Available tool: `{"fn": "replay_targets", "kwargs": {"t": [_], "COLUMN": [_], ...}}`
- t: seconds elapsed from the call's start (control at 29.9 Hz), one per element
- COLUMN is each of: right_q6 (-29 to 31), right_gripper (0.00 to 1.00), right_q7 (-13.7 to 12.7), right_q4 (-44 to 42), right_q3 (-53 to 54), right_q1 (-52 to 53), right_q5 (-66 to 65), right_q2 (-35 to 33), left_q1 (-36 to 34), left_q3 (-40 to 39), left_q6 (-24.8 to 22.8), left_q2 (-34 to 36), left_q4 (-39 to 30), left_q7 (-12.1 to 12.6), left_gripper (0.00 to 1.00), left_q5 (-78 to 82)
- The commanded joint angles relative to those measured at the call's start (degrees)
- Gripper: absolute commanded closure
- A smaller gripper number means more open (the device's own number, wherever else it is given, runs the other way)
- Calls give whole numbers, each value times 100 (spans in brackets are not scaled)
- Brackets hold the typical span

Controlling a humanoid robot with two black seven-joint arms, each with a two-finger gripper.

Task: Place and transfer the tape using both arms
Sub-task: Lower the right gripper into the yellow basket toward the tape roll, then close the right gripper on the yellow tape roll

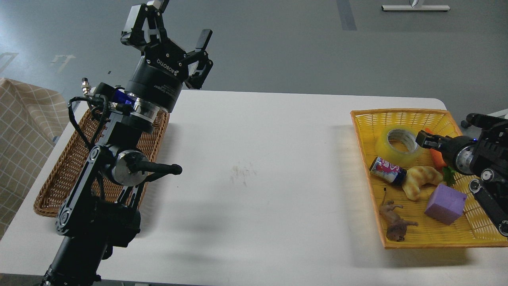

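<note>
Nearest on the white surface (254,190), at the right, a yellow wicker basket (401,115) holds a brown toy animal (393,222) at its front edge, then a purple block (445,203), a croissant-shaped pastry (420,179) and a small can lying on its side (387,170). Farther back in the same basket lies the tape (398,146), flat on its side with the grey-white core facing up.

The right gripper (425,141) comes in from the right edge and sits just at the tape's right rim, close enough to look as if it touches it. It is seen small and dark, so I cannot tell whether its fingers are spread or pressed together, or whether they pinch the roll. An orange carrot-like piece (437,157) lies partly hidden under it.

At the left, a brown wicker basket (59,174) lies beneath the left arm (103,171). Farthest up, the left gripper (180,33) is raised above the surface's far edge, well apart from the tape, with its fingers spread wide and nothing between them.
</note>
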Motion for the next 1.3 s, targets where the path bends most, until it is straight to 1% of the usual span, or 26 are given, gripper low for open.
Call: {"fn": "replay_targets", "kwargs": {"t": [0.0, 0.6, 0.67, 0.74, 1.07, 1.17, 1.27], "right_q6": [0, -105, -105, -105, -105, -114, -114], "right_gripper": [33, 33, 36, 37, 37, 34, 34], "right_q7": [30, 22, 22, 22, 22, 13, 13], "right_q4": [-1, -63, -63, -71, -256, -265, -361], "right_q3": [-325, -413, -413, -413, -413, -396, -378], "right_q1": [4, 48, 48, 48, 75, 92, 136], "right_q5": [9, 17, 26, 26, 53, 70, 70], "right_q2": [-30, 110, 145, 154, 260, 268, 295], "left_q1": [0, 17, 35, 35, 26, 26, 35], "left_q3": [9, -44, -61, -61, -123, -140, -202], "left_q6": [-9, 9, 17, 17, 44, 44, 44], "left_q2": [17, 69, 69, 69, 87, 96, 148], "left_q4": [0, 9, 9, 9, 9, 9, 9], "left_q7": [1, 1, 1, 1, 28, 45, 54], "left_gripper": [2, 2, 2, 2, 2, 2, 2], "left_q5": [0, 0, -9, 0, -9, -17, -17]}}
